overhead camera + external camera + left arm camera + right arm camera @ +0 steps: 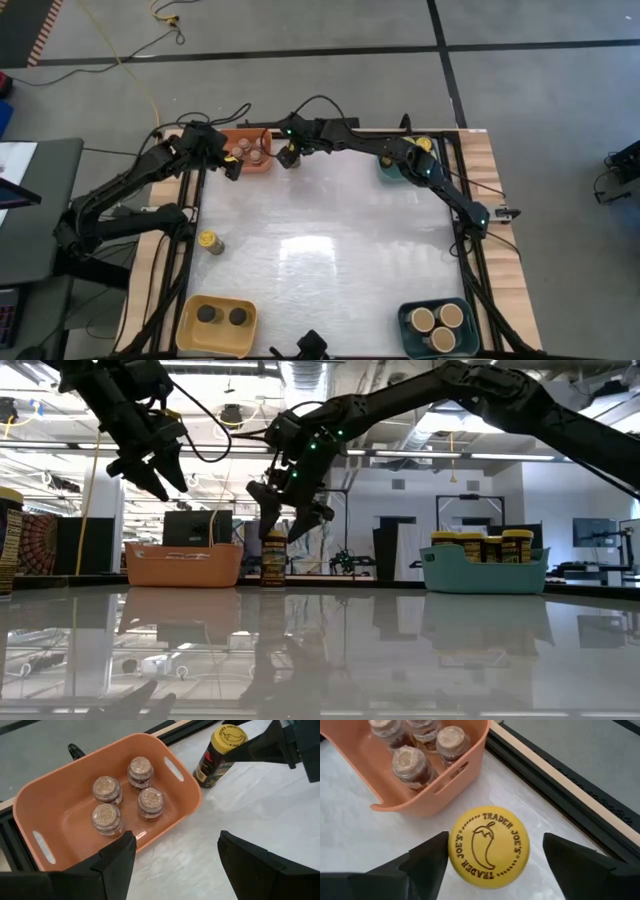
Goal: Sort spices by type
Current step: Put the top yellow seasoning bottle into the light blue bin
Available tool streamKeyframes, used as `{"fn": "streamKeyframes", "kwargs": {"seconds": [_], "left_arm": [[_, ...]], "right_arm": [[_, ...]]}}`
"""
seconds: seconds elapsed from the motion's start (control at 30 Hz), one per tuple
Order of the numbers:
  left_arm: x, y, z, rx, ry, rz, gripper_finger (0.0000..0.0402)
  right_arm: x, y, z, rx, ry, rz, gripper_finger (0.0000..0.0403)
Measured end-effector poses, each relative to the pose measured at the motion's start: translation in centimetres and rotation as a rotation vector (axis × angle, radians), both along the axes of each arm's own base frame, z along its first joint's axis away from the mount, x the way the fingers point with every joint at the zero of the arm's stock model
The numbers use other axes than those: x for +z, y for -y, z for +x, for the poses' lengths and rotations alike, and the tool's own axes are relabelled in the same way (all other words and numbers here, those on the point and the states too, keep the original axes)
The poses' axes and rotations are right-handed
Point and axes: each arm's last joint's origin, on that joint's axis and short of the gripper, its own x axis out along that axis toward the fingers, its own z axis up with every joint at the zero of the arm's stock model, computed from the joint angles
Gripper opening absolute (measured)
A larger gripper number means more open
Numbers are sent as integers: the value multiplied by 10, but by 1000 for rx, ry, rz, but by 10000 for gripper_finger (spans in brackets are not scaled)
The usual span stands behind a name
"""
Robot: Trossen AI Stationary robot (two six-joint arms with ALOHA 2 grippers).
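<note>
Looking down from above, we see a pale table with bins at its corners and both dark arms reaching to its far edge. The right gripper hangs directly over a yellow-lidded jar that stands upright on the table, just beside the orange bin. Its fingers sit wide on either side of the lid, not touching it; we judge it is placed this way to close on the jar and carry it to its own kind.

The left gripper hovers above the near rim of that orange bin, fingers spread wide and holding nothing. We take it to be waiting clear of the other arm.

Sorting looks well along. Four small jars with tan tops stand together in the orange bin. The teal bin at the far right holds several yellow-lidded jars, likely where this one belongs. A yellow bin at the near left holds two dark-topped jars, and a dark teal bin at the near right holds three wide tan-lidded ones. One more yellow-lidded jar stands alone near the table's left edge.

Only the right wrist view shows the gaps beside the lid. Only the low view shows that the gripper's fingertips are level with the jar's top. Only the overhead view shows the two near bins.
</note>
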Motion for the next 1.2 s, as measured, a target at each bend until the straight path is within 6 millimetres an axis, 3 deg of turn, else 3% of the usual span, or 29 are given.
{"fn": "streamKeyframes", "kwargs": {"seconds": [0.4,0.57,0.73,0.93,1.2], "left_arm": [[0,0,0,8,7,-6,270],[0,0,0,18,15,-13,270],[0,0,0,34,28,-26,270],[0,0,0,34,28,-26,270],[0,0,0,34,28,-26,270]], "right_arm": [[0,-5,-3,19,-49,8,253],[23,-10,-16,38,-83,6,242],[78,-21,-45,36,-79,3,244],[122,-47,-86,70,-117,-5,244],[126,-92,-164,-79,-135,23,244]]}}
